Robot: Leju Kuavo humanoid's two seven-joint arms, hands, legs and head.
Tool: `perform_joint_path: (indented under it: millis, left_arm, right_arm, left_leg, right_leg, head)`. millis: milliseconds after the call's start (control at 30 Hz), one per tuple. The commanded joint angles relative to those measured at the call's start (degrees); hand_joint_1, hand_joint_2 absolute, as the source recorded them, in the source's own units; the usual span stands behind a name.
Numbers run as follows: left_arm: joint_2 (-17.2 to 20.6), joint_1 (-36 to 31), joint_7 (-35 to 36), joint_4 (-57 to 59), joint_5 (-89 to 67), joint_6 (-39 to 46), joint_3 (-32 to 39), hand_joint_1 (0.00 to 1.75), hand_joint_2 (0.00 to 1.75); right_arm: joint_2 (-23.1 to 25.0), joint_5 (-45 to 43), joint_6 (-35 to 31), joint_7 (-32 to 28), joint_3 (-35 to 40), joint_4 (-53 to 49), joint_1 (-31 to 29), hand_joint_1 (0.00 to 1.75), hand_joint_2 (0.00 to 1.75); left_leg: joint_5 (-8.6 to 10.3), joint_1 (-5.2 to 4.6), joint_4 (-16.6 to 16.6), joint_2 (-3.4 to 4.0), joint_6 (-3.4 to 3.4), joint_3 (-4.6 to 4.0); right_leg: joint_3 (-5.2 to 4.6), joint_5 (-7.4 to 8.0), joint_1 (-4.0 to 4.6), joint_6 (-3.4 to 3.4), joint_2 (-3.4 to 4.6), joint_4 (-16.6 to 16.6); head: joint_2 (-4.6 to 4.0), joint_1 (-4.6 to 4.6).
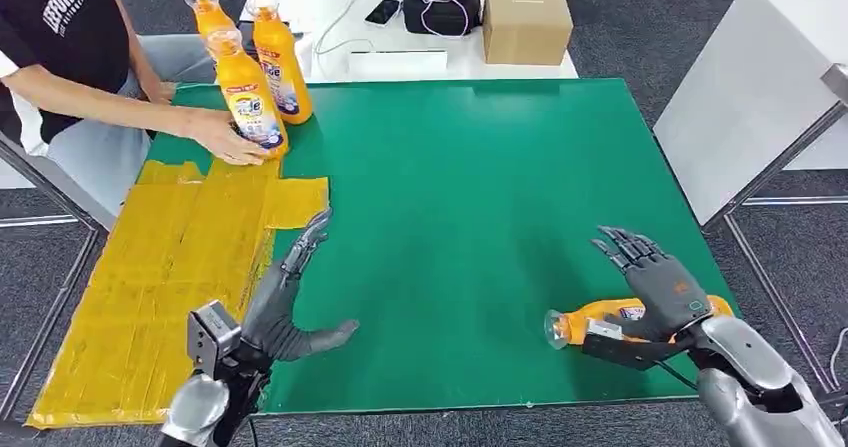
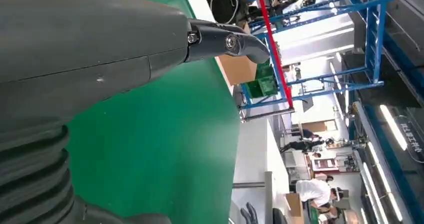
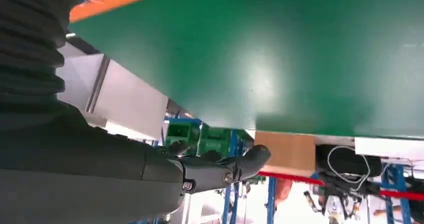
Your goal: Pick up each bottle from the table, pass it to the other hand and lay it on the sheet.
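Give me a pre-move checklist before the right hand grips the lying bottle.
1. Bottle lies on the green table by the right hand: ok.
2. Right hand has a firm grip on it: not yet; fingers spread above it.
3. Left hand free to receive: ok, fingers apart, holding nothing.
4. Yellow sheet has bare room: ok.
5. Person's hand away from the handover path: ok, it rests on a standing bottle at the far corner.

A cardboard box (image 1: 527,22), black bag (image 1: 441,2) and phone (image 1: 383,11) sit on the white table (image 1: 320,7).
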Motion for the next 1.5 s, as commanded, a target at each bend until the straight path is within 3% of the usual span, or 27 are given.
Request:
perform_joint_path:
  millis: [33,233,433,867,1033,1500]
  left_arm:
    - [0.86,-0.85,0.11,2.80,0.29,0.65,-1.78,0.00,1.75]
    - [0.80,-0.19,0.07,2.60,0.01,1.26,-1.51,0.00,1.75]
    - [0.73,0.36,0.17,2.11,-0.25,1.41,-1.23,0.00,1.75]
    - [0.69,-0.10,0.34,2.40,-0.86,1.64,-1.38,0.00,1.75]
    - [0.41,-0.56,0.64,3.68,-1.22,1.75,-0.95,0.00,1.75]
    - [0.41,-2.51,0.76,5.89,-0.78,1.73,-0.77,0.00,1.75]
  right_arm:
    - [-2.55,-0.89,0.33,-0.64,-4.50,-5.95,6.63,0.00,1.75]
    - [-2.76,-0.99,-0.62,-0.83,-8.32,-10.59,13.47,0.00,1.75]
    - [-0.47,2.18,-2.94,0.05,-9.92,-10.51,14.57,0.00,1.75]
    - [-0.75,2.53,-2.25,0.25,-10.32,-9.85,14.53,0.00,1.75]
    - [-2.70,4.11,0.63,3.64,-9.66,-4.36,12.05,0.00,1.75]
    - [-5.51,2.01,5.29,4.83,-6.96,4.81,6.82,0.00,1.75]
  left_leg:
    - [-0.06,0.06,-0.02,-0.04,-0.09,0.19]
    - [-0.09,0.07,-0.03,-0.08,-0.09,0.22]
    - [-0.03,0.05,-0.05,0.00,-0.05,0.09]
    - [-0.12,0.10,-0.05,0.09,-0.10,0.28]
    - [-0.06,0.07,-0.05,0.09,-0.06,0.19]
    - [-0.04,0.07,-0.06,0.09,-0.06,0.19]
  right_leg:
    - [0.25,-0.07,0.06,-0.07,-0.09,-0.07]
    - [0.31,-0.10,0.08,-0.06,-0.11,-0.11]
    - [0.13,-0.02,0.05,-0.05,-0.02,-0.10]
    - [0.33,-0.07,0.10,-0.09,0.05,-0.15]
    - [0.22,-0.01,0.08,-0.05,0.05,-0.14]
    - [0.23,0.01,0.07,-0.05,0.06,-0.15]
  head:
    - [0.00,0.02]
    - [0.00,0.00]
    - [0.00,0.00]
    - [0.00,0.00]
    - [0.00,0.00]
    - [0.00,0.00]
